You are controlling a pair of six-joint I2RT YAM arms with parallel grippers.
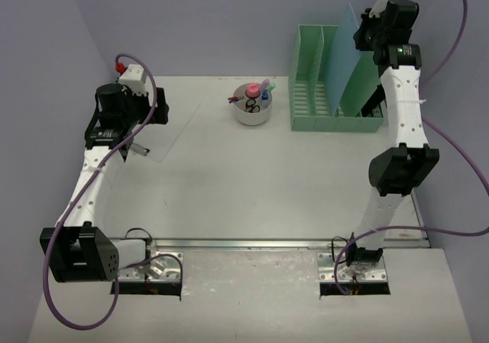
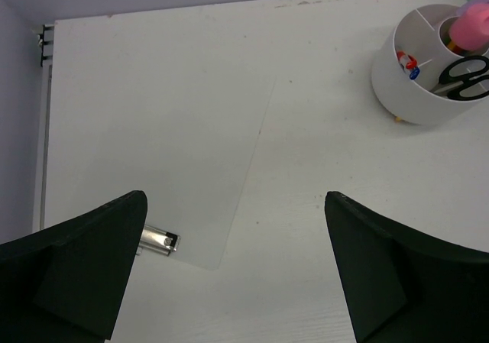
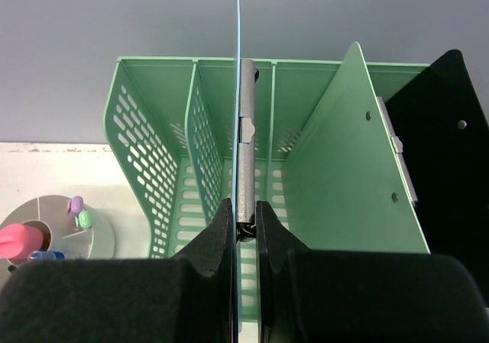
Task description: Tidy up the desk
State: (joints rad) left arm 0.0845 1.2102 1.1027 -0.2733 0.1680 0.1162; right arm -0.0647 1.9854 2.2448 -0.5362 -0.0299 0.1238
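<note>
Top external view: the desk fills the frame. The mint-green file rack stands at 1 o'clock, a white organizer cup at 12 o'clock, and a clear clipboard lies flat at 10 o'clock. My left arm hangs over that clear board, and my right arm reaches above the rack, carrying a blue clipboard upright. Left wrist view: the left gripper is fully released and grasps nothing. The clear board's metal clip lies just beside the finger at 8 o'clock, and the cup sits at 2 o'clock. Right wrist view: the right gripper is clenched on the blue clipboard's steel clamp. The board is seen edge-on, apparently over the rack's middle compartment. A green clipboard and a black board stand at 3 o'clock. I judge the step in hand to be filing the blue board, though I cannot tell whether its lower edge is seated. The next move calls for a straight descent clear of the divider, then release. After that, the clear board needs picking up by its clip.
</note>
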